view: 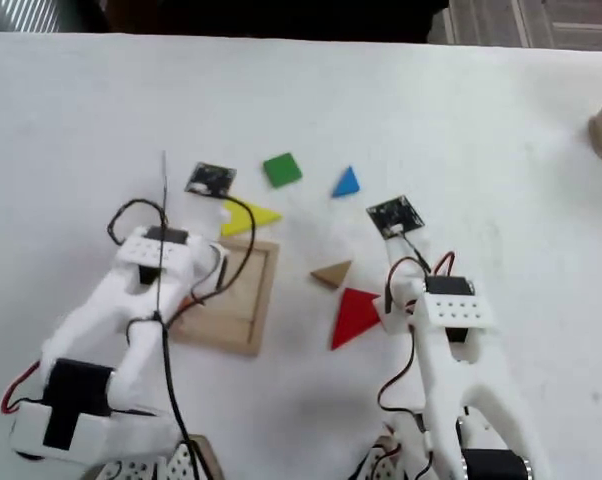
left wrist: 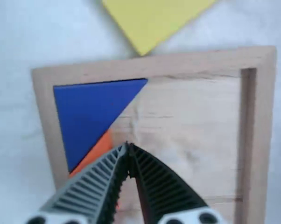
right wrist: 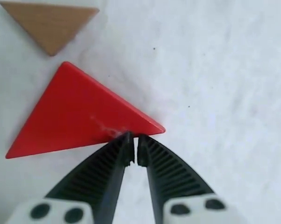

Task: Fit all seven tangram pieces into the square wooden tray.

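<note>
My left gripper (left wrist: 128, 150), closed and empty, hangs over the tray (left wrist: 154, 63), which holds two pieces: blue triangle (left wrist: 91, 109) in a corner, orange piece (left wrist: 96, 151) beside it. My right gripper (right wrist: 135, 142), also closed, meets the red triangle (right wrist: 75, 114), one of five on the desk (view: 461, 120).

The left gripper (left wrist: 129, 156) is hovering low over the wooden tray (left wrist: 257, 60), jaws pressed together. The right gripper (right wrist: 134, 151) is hanging well apart from the tray, off its right side, jaws likewise closed, pointing downward.
</note>
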Robot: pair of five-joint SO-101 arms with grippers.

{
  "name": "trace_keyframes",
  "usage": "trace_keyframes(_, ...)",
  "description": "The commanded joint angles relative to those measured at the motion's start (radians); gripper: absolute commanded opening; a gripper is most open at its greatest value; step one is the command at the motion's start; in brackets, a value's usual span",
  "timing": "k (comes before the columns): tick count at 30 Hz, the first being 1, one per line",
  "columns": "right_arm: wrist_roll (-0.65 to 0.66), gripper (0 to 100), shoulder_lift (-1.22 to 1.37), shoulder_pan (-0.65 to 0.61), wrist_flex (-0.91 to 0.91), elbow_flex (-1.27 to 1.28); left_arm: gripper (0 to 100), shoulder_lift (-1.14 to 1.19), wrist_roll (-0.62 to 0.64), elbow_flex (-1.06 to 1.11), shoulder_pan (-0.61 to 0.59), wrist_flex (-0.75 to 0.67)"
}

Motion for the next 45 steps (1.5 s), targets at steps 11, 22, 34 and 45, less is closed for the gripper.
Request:
trace_keyframes(11,0.014,1.8,-0.030,0.004,-0.022,-0.005,3,-0.157,-0.006,0.017,-0.114,0.120)
trace_keyframes(22,0.014,1.8,-0.030,0.004,-0.027,-0.003,20,-0.455,-0.178,0.192,-0.036,0.247)
trace_keyframes(34,0.015,1.8,-0.028,0.004,-0.028,-0.003,23,-0.331,-0.385,0.201,-0.208,0.242)
trace_keyframes(45,0.015,1.8,-0.028,0.002,-0.028,-0.003,23,-0.237,-0.347,0.190,-0.137,0.155)
